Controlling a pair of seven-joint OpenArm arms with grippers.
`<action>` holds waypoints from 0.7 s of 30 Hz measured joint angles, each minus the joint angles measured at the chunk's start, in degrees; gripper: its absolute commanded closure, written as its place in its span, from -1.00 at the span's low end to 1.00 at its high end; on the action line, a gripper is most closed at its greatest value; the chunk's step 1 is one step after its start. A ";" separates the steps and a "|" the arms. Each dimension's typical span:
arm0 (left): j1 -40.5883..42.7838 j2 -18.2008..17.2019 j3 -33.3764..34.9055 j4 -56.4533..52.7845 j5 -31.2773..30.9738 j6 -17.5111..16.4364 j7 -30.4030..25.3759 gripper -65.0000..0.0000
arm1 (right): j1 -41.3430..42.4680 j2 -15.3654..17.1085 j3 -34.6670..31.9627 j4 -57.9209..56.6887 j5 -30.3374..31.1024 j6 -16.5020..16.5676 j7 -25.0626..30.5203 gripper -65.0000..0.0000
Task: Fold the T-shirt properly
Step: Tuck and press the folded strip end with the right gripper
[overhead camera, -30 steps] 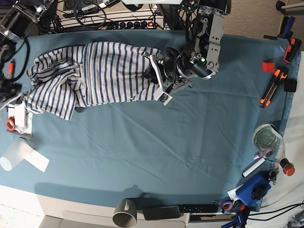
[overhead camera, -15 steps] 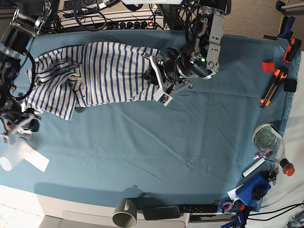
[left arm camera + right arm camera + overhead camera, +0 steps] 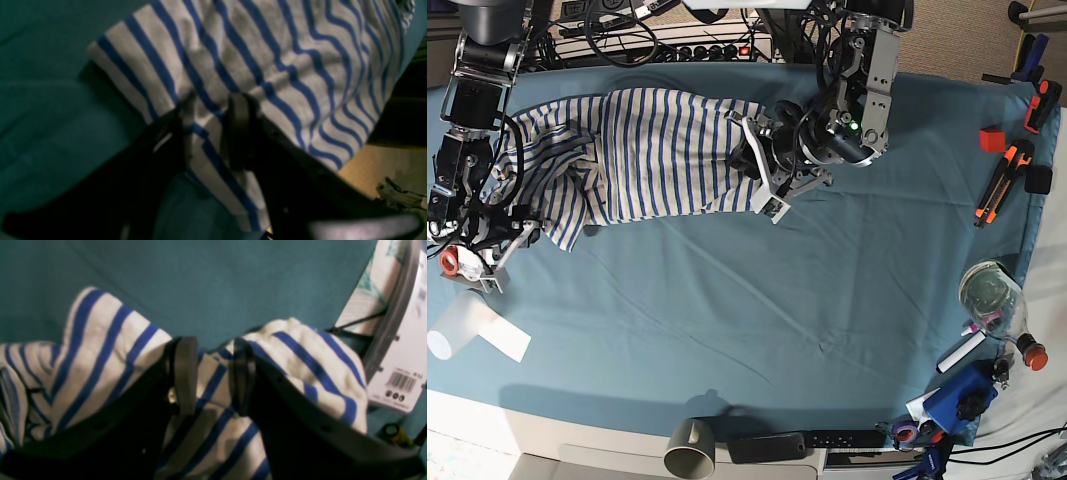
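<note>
left gripper (image 3: 208, 131) pinching hem edge of T-shirt (image 3: 657, 150), striped cloth bunched between its jaws and spreading ahead; right gripper (image 3: 213, 373) closing on the opposite end, fabric humped either side; teal table cloth (image 3: 757, 300) beneath both

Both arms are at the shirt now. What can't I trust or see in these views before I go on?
- Neck label of the T-shirt: hidden among bunched folds, every view.
- Left gripper: base view, arm covers the fingertips.
- Right gripper: wrist view, jaws dark and blurred; layers between them uncountable.
- Hem under both grippers: covered.
</note>
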 measured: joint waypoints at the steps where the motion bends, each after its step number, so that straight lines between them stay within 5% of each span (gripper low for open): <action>1: 0.02 -0.02 0.00 0.00 0.00 0.00 0.00 0.49 | 0.00 0.00 0.00 -0.02 -0.52 -0.74 -0.04 0.50; 4: 0.00 -0.02 0.00 0.00 0.00 0.00 0.00 0.49 | 0.02 0.02 0.00 -0.02 -1.64 -1.73 -0.09 1.00; 21: 0.00 -0.02 0.00 -0.02 0.02 0.00 -1.73 0.49 | -0.15 1.75 0.00 12.44 -1.44 -2.84 -3.13 1.00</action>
